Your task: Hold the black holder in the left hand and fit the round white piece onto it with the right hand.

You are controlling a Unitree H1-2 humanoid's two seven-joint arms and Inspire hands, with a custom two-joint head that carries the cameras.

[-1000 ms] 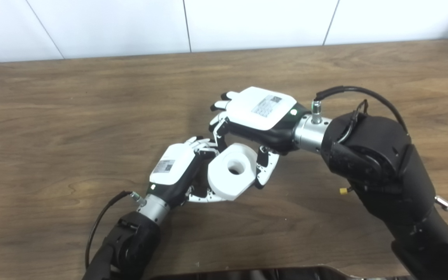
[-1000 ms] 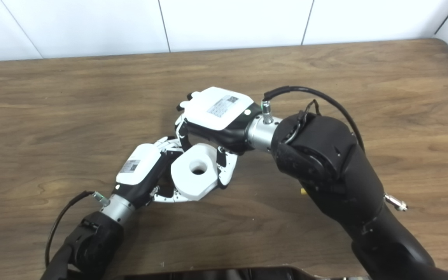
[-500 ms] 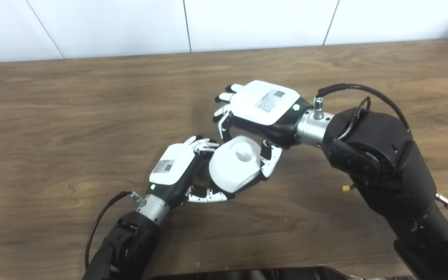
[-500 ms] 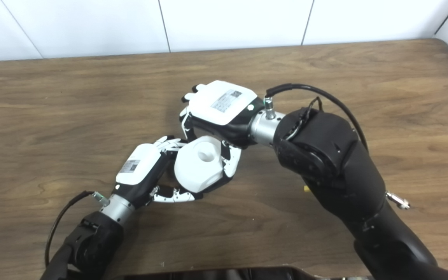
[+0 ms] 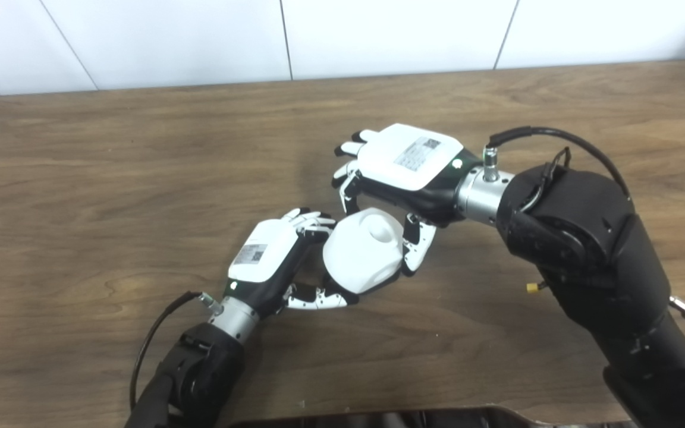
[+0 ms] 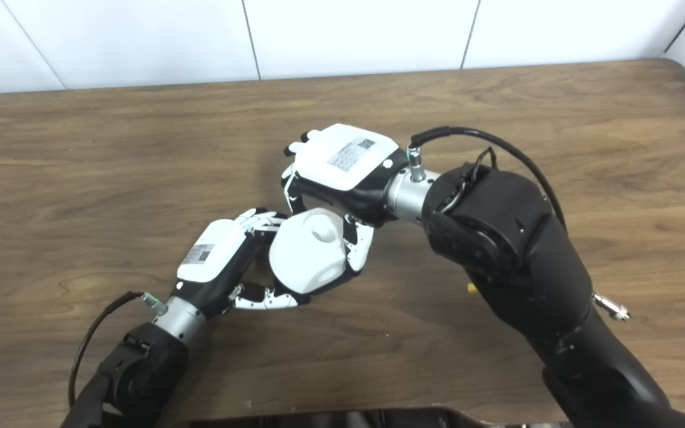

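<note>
- The right hand (image 5: 405, 163) reaches in from above, fingers and thumb closed around the round white piece (image 5: 361, 251), so its tilt can be steered during the fit.
- The left hand (image 5: 271, 264) is curled beneath and beside the piece, apparently bracing the black holder, which is hidden behind the white piece; I cannot tell what it grips.
- Both hands meet just above the desk (image 5: 81, 178), near its middle.
- The piece sits tilted, its shallow dimple facing up.
</note>
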